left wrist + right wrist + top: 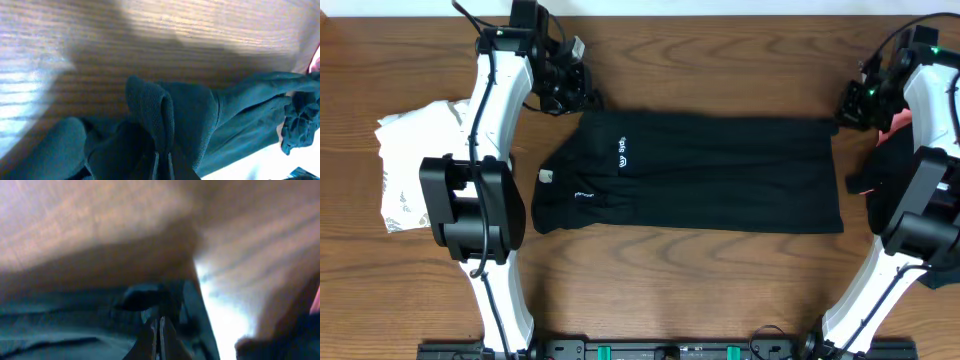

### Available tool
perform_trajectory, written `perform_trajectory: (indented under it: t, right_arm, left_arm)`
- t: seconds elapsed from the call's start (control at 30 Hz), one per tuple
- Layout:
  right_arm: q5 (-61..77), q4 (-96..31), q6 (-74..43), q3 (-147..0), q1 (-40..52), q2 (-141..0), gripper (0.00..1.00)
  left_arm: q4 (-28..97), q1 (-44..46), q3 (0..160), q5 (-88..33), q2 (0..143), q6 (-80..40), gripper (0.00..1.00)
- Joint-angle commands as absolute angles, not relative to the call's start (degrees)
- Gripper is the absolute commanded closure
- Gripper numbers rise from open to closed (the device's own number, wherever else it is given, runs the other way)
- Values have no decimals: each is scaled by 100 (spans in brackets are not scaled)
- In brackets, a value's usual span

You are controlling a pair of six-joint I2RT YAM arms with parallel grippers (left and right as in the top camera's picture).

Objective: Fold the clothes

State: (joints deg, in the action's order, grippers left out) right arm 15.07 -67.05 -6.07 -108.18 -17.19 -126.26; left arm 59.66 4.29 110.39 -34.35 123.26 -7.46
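1. Pinched tight at the left gripper [162, 161]: a raised ridge of black cloth, jaws closed with only the fabric between them.
2. Much the same at the right gripper [159, 326]: closed down on a bunched edge of black cloth, though blurred in the wrist view.
3. Held by both at once: one black shirt [700, 170], gripped at its two far corners, probably so that the far edge can be carried over evenly for a fold without sagging in the middle.
4. Otherwise lying flat in the middle of the table [720, 270], a broad rectangle with the small white logo [621, 156] facing up near the left end.
5. Set aside, likely out of the way of the fold: a white, grey-printed garment [410, 165] heaped outside the left arm; a pink piece [900, 122] and a dark garment [875, 170] by the right arm.
6. Counted: two grippers, both gripping; four garments in all, namely one black shirt, one white, one pink, one dark.
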Motion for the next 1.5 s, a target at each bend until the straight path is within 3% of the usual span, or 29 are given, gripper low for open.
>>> perform_trajectory:
  t: [0.0,0.77,1.33,1.43,1.47]
  right_arm:
    - [1284,-7006,-548,-10805,-1774,-12470,99]
    - [130,-7931,-532,-10805,-1772,-12470,99]
    - [-47,-8064,-502,-10803,-1772,-12473,97]
    - [-198,-8138,-499,-10801,-1772,-12473,96]
    - [-242,-8152,-502,-10798,-1772,-12473,96]
  left_arm:
    - [6108,419,11124,-3465,12204,-727,94]
    - [7937,499,10844,-2735,12206,-711,94]
    - [8103,561,9915,-2733,12206,-709,94]
    - [8191,561,9874,-2729,12206,-709,92]
    - [8248,561,9870,-2711,12206,-709,86]
